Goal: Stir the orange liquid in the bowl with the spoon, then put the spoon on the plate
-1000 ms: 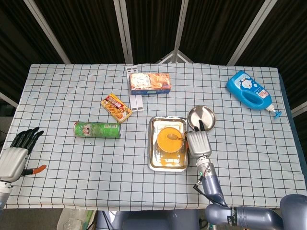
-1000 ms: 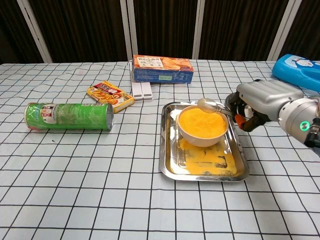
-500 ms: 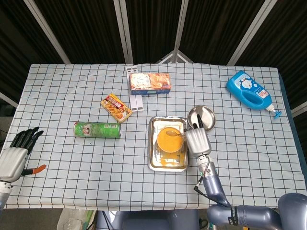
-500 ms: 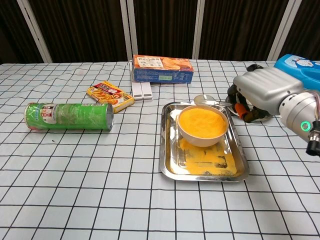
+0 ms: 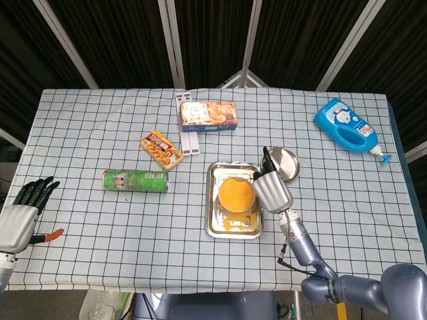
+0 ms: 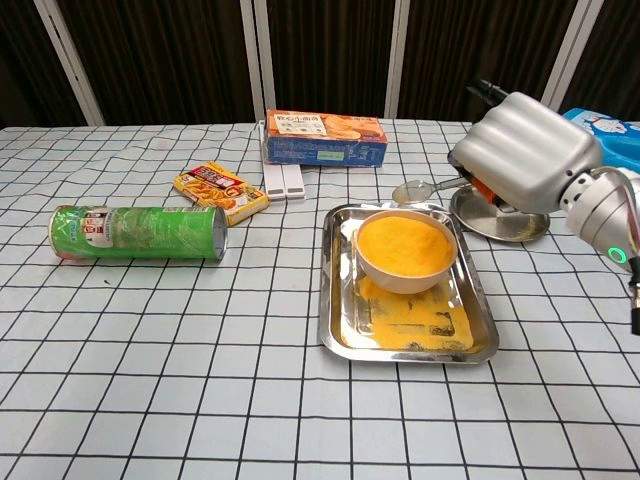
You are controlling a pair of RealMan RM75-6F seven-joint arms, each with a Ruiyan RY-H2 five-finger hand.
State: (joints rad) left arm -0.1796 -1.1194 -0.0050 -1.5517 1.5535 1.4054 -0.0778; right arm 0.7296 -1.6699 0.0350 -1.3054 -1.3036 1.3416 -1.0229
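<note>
**Spoon held above the tray's far edge, beside the plate**

A checked cloth covers the table [image 5: 100,267], with dark panels behind it. A steel tray [image 6: 340,330] near the middle holds a white bowl [image 6: 404,272] filled almost to the rim with orange liquid [image 6: 403,244]; orange residue is smeared on the tray floor in front of the bowl. Just beyond the tray's far right corner sits a round metal plate [image 6: 510,228], nothing visibly resting in it.

The right hand [image 6: 525,150] is raised over the plate, its back turned toward the chest camera, fingers clenched around the handle of the spoon [image 6: 418,190]. The spoon's bowl juts left, above the tray's far rim and clear of the liquid.

The left hand [image 5: 23,213] rests at the table's near left edge, fingers spread, grasping nothing.
</note>
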